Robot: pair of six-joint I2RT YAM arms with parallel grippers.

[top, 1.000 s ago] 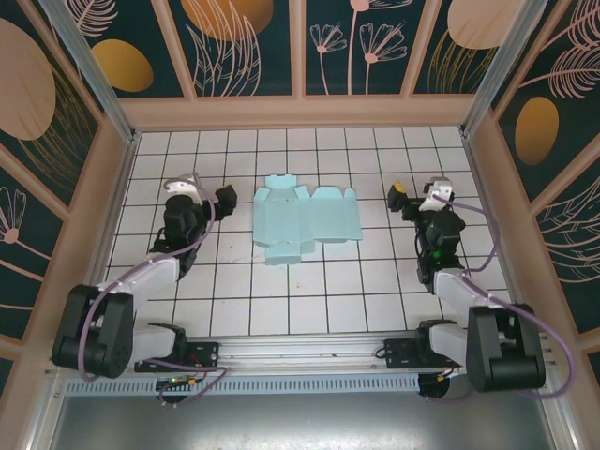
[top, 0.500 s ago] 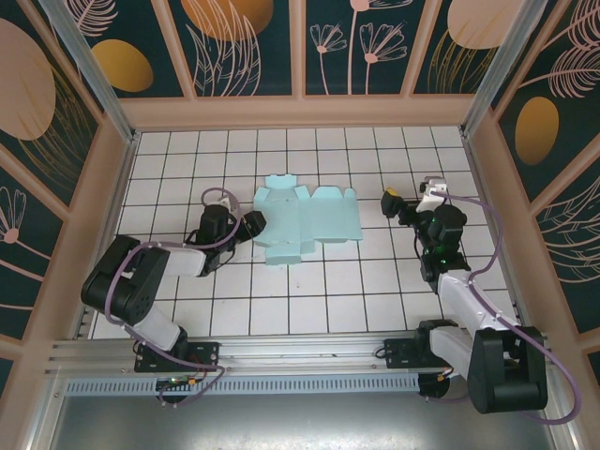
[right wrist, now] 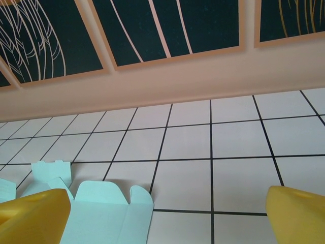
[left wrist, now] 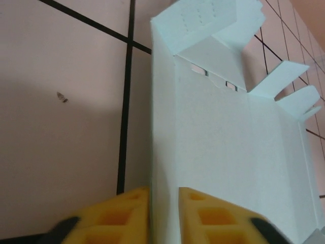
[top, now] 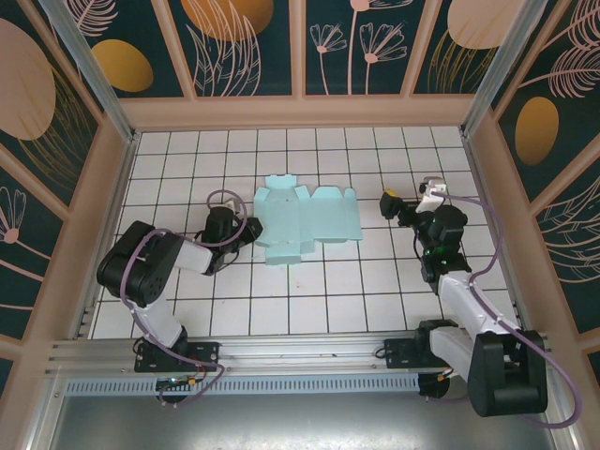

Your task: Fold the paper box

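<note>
While the paper box point(top: 305, 223) lies unfolded, left jaws pinch its edge and right jaws stand apart.

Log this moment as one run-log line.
paper box: unfolded sheet | left gripper: shut on its left edge | right gripper: open, apart from it

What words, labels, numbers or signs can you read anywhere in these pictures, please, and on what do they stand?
There is no readable text.
The pale mint-blue paper box of thin card is blank in both the top view and the left wrist view.
The white tiled table shows black grid lines, no writing.
The dark wall panels bear drawn plants, no lettering.
</note>
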